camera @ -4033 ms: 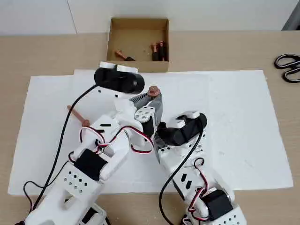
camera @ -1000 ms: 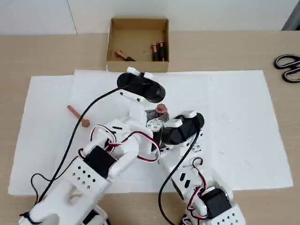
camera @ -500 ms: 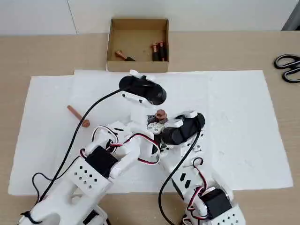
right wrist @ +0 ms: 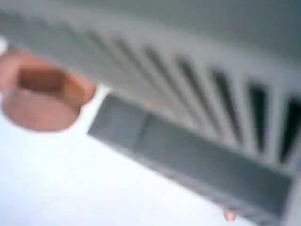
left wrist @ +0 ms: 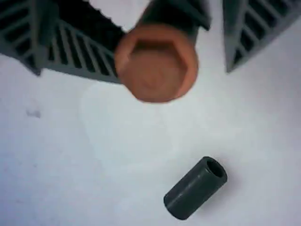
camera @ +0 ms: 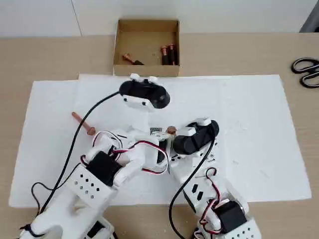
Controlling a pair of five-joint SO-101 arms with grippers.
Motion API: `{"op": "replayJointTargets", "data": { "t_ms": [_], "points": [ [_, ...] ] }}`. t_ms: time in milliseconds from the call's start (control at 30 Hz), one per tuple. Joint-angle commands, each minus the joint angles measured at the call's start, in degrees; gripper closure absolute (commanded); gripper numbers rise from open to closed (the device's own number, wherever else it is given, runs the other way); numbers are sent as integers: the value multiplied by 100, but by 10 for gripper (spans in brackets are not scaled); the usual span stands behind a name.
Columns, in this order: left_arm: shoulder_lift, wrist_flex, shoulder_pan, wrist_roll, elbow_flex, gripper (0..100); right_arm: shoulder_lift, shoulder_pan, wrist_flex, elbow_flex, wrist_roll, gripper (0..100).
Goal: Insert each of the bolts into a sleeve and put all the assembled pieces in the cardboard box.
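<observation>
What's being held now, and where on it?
The copper bolt stands head-up at the right gripper, head free; whether it is clamped lower down cannot be told.

A loose bolt lies on the sheet, cardboard box behind.

The bolt hides its shank behind its head and sits blurred, edge-cut, in the right wrist view
</observation>
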Motion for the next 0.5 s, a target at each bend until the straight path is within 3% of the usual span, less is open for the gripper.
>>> {"op": "replayJointTargets", "data": {
  "t_ms": [0, 100, 300, 467],
  "points": [
    [-18, 176, -35, 62, -462, 753, -101, -48, -154, -88, -9, 995],
    [-18, 299, -352, 62, -752, 753, -101, -31, -154, -88, -9, 995],
    [-18, 774, -1705, 53, -1165, 738, -101, -31, -154, -88, -9, 995],
    [-18, 1618, -2831, 44, -1499, 716, -66, -22, -154, -88, -9, 995]
  ]
}}
